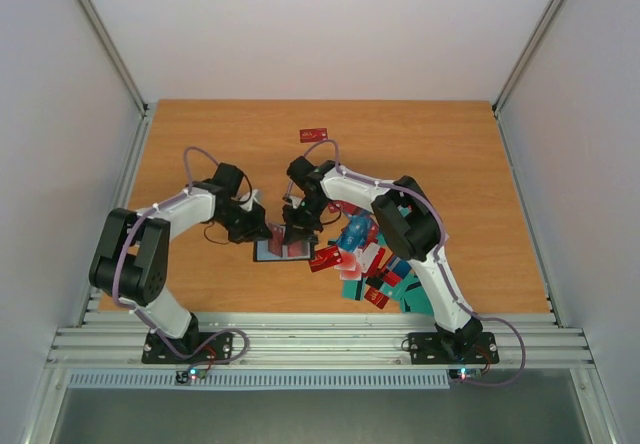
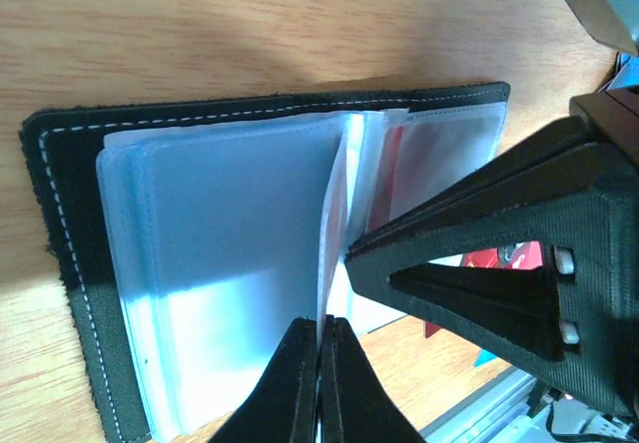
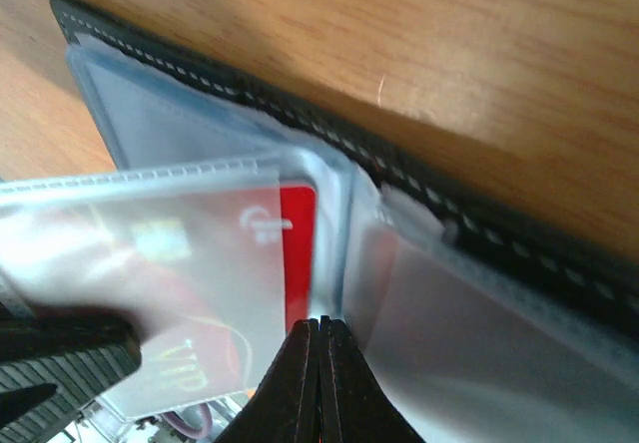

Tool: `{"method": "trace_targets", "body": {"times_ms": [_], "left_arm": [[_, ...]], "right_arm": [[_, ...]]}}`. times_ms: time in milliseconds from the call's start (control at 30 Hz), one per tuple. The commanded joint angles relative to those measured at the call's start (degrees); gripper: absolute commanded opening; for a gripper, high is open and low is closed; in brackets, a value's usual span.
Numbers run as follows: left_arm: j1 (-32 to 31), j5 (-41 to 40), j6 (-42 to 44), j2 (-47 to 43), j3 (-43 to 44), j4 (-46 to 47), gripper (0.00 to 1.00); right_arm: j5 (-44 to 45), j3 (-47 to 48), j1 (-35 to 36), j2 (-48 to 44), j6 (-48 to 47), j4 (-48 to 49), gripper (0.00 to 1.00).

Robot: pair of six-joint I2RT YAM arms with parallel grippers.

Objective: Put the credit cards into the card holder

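Note:
The black card holder point(image 1: 270, 252) lies open on the wooden table, its white-stitched cover point(image 2: 70, 214) flat and its clear sleeves point(image 2: 230, 253) fanned. My left gripper point(image 2: 321, 331) is shut on the edge of one upright clear sleeve. My right gripper point(image 3: 321, 325) is shut, its tips at the fold between sleeves, with nothing visibly held. A red credit card point(image 3: 297, 248) sits inside a sleeve just left of those tips. In the top view both grippers, left point(image 1: 262, 230) and right point(image 1: 297, 232), meet over the holder. More credit cards point(image 1: 365, 262) lie piled to its right.
A single red card point(image 1: 314, 134) lies farther back on the table. The right gripper's black fingers point(image 2: 479, 273) crowd the right side of the left wrist view. White walls enclose the table, and an aluminium rail point(image 1: 320, 342) runs along its near edge.

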Motion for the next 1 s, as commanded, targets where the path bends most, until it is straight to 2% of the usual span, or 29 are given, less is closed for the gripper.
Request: {"method": "trace_targets", "body": {"times_ms": [0, 267, 533, 800, 967], "left_arm": [[-0.2, -6.2, 2.5, 0.2, 3.6, -6.0, 0.00], [-0.2, -14.4, 5.7, -0.3, 8.6, -14.6, 0.00], [-0.2, -24.3, 7.4, 3.5, 15.1, -22.2, 0.04], [-1.0, -28.2, 7.8, 7.6, 18.5, -23.6, 0.04], [-2.6, -30.8, 7.1, 9.6, 21.2, -24.6, 0.05]], "right_arm": [[3.1, -0.3, -0.1, -3.7, 0.3, -2.4, 0.01], [6.1, -1.3, -1.8, -10.1, -1.0, -5.9, 0.02], [8.3, -10.8, -4.8, -19.8, -0.4, -5.6, 0.02], [11.2, -19.2, -7.2, -27.4, 0.3, -6.1, 0.03], [12.4, -21.2, -7.9, -30.4, 0.4, -7.2, 0.03]]}}
